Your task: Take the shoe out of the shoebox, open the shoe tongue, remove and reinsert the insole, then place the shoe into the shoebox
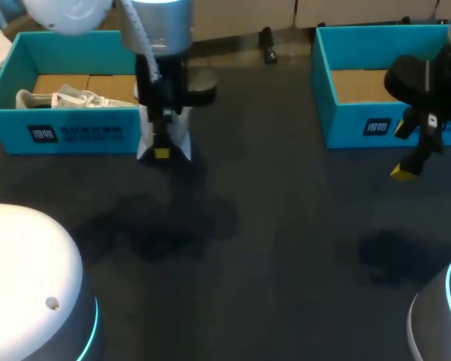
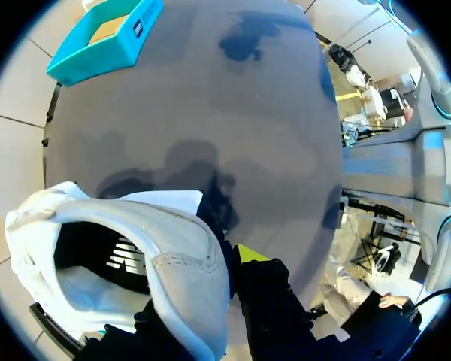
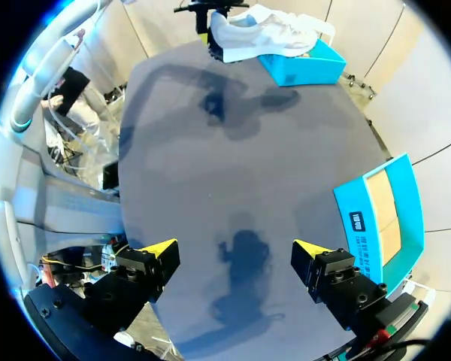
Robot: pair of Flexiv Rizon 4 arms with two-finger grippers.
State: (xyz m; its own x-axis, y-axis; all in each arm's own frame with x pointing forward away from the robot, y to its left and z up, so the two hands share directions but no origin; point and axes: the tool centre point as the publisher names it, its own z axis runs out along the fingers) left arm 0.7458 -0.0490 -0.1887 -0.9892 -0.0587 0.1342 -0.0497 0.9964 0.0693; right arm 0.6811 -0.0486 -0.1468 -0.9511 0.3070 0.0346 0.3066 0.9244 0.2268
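We are holding the white shoe [image 1: 182,141] just outside the left shoebox [image 1: 75,134], our left gripper [image 1: 162,153] clamping its heel collar, so step 1 looks done. Our right gripper [image 3: 237,252] is hanging spread open above the table [image 1: 270,248]. Tongue, insole and return are waiting.

left gripper [image 1: 162,152]: in wrist view one finger is hidden behind the shoe [image 2: 177,263] collar, only one yellow tip shows | shoe: toe out of sight beyond fingers | right shoebox [image 1: 346,124]: cut by edge, partly behind right arm [image 1: 421,79] | right gripper [image 1: 406,168]: both tips visible from head view
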